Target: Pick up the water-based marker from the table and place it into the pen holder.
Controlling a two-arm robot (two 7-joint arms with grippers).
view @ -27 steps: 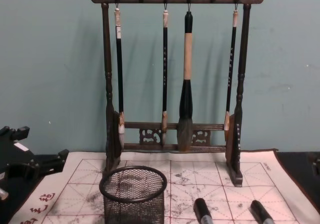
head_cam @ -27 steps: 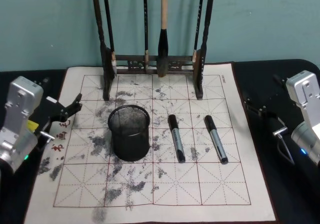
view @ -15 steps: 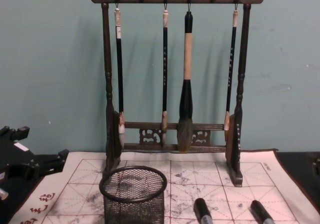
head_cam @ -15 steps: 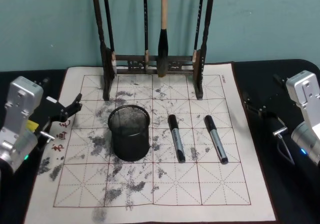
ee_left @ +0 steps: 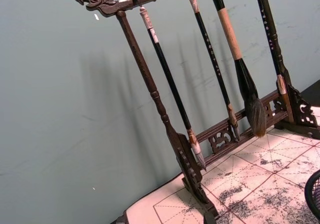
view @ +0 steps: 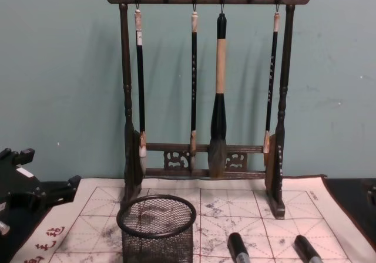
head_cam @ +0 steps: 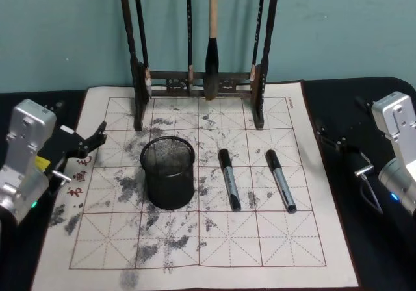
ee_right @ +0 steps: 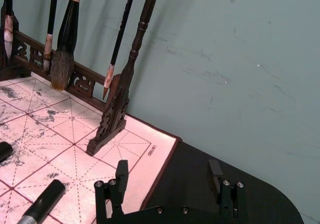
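Observation:
Two black-and-grey water-based markers lie side by side on the ink-stained paper mat, one [head_cam: 229, 179] just right of the pen holder, the other [head_cam: 281, 180] farther right. Their caps show in the chest view [view: 238, 247] [view: 306, 248]. The pen holder [head_cam: 168, 173] [view: 156, 228] is a black mesh cup standing upright left of the markers. My left gripper [head_cam: 78, 121] [view: 41, 172] hovers open at the mat's left edge. At the mat's right edge my right gripper [head_cam: 342, 119] [ee_right: 168, 176] is held open, apart from the nearer marker [ee_right: 42, 201].
A tall dark wooden brush rack [head_cam: 201, 76] [view: 205, 98] with several hanging brushes stands at the back of the mat [head_cam: 195, 252]. A teal wall lies behind it. Black table surface [head_cam: 383, 239] borders the mat on both sides.

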